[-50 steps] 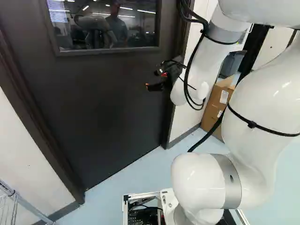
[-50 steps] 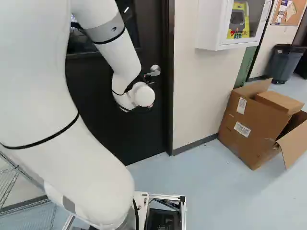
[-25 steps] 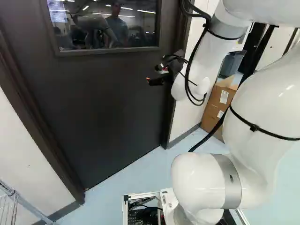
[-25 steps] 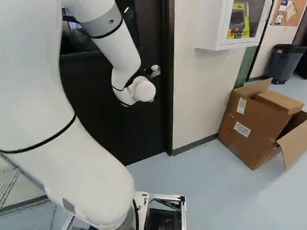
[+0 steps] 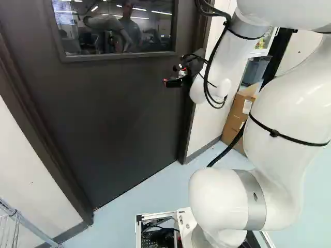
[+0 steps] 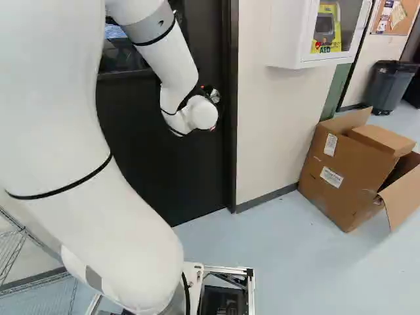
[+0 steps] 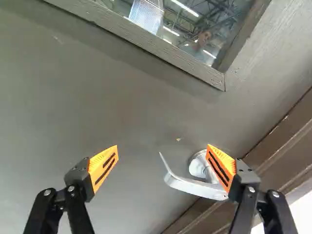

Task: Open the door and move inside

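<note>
Pincer [image 5: 173, 81] spread wide, gripping nothing, near the door handle [image 7: 192, 187].
One finger [image 7: 225, 168] partly hides the handle, mounted on the dark door [image 5: 119, 113]; above it, a cut-off window [image 5: 111, 36]; below, pale floor [image 6: 282, 249]; lower right, cardboard box [image 6: 341, 180].

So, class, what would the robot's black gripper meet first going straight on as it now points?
Probably the silver metal lever handle, close to one orange pad of the gripper, with the flat dark door behind; exact depth is unclear.
</note>
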